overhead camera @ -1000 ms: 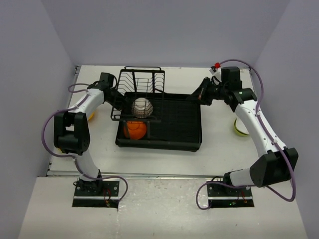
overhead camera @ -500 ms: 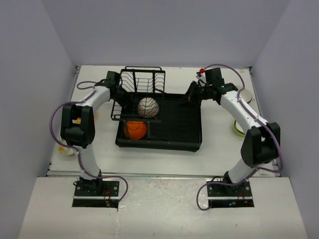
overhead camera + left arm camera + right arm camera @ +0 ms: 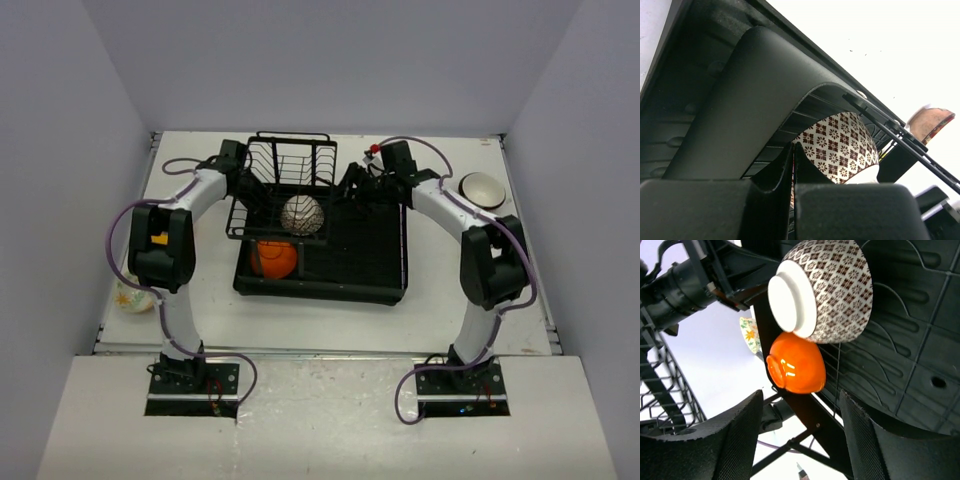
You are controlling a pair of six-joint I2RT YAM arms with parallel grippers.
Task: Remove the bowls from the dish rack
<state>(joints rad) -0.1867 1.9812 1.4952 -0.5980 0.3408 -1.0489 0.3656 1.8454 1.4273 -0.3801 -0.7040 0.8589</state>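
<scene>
The black dish rack (image 3: 285,160) joins a shallow black tray (image 3: 365,255) at mid-table. A brown-and-white patterned bowl (image 3: 301,214) lies tilted in the tray under the wire rack, and an orange bowl (image 3: 273,260) sits just below it. My left gripper (image 3: 264,199) is shut and empty inside the rack, just left of the patterned bowl (image 3: 840,147). My right gripper (image 3: 338,192) is open right of that bowl, with nothing between its fingers (image 3: 740,440). In the right wrist view the patterned bowl (image 3: 832,290) and the orange bowl (image 3: 797,365) lie ahead of the jaws.
A pale bowl (image 3: 481,188) stands upright on the table at the right. A floral bowl (image 3: 133,296) sits at the left edge, and something yellow-orange (image 3: 158,240) peeks from behind the left arm. Rack wires are over the left gripper only.
My right arm has swung left from the tray's far right corner to the rack, and its gripper has opened. The left gripper has pushed further into the rack. The patterned bowl has turned.
</scene>
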